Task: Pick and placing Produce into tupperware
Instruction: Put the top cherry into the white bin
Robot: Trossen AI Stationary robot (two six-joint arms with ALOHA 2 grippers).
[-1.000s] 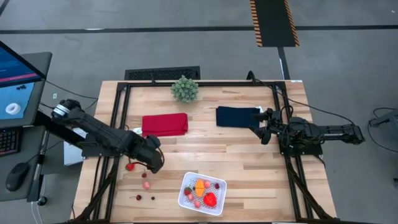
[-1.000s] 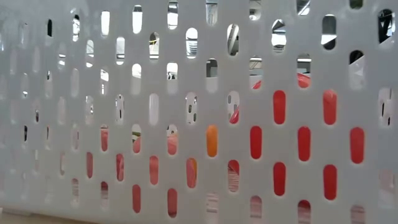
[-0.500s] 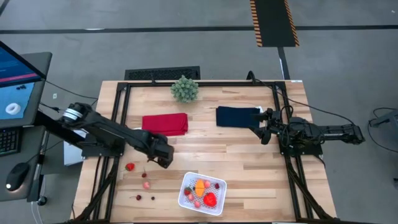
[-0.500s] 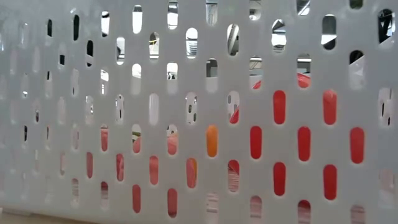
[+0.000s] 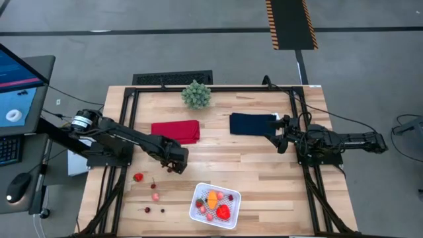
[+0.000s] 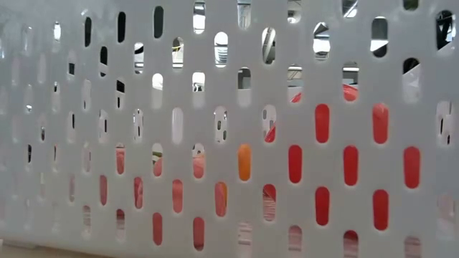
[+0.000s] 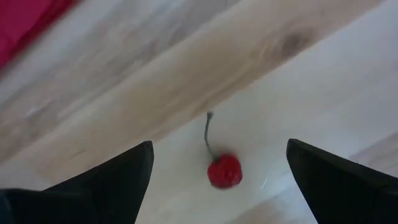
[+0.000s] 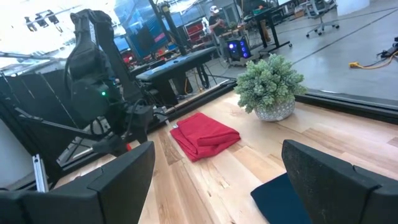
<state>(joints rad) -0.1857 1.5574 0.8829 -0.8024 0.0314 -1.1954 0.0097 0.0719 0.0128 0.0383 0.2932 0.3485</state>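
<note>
Directly under the left gripper (image 7: 214, 180) lies a small red cherry (image 7: 224, 171) with a thin stem, on the bare wood of the table (image 5: 264, 178). In the left wrist view it sits between the two dark fingers (image 7: 106, 186), which stand wide apart and do not touch it. In the high view this gripper (image 5: 177, 165) is near the front corner of the red cloth (image 5: 175, 131), and the cherry itself just shows below its fingers. More produce lies loose on the wood: a strawberry (image 5: 138, 177), a pinkish piece (image 5: 155, 196) and dark cherries (image 5: 147, 210). The tupperware (image 5: 215, 204) stands near the front edge and holds red and orange pieces; its slotted wall (image 6: 229, 129) fills the low view. Compared with one second ago, the left gripper has moved away from the strawberry, toward the table's middle. The right gripper (image 5: 280, 141) waits beside the navy cloth (image 5: 253, 123), its fingers apart, as before.
</note>
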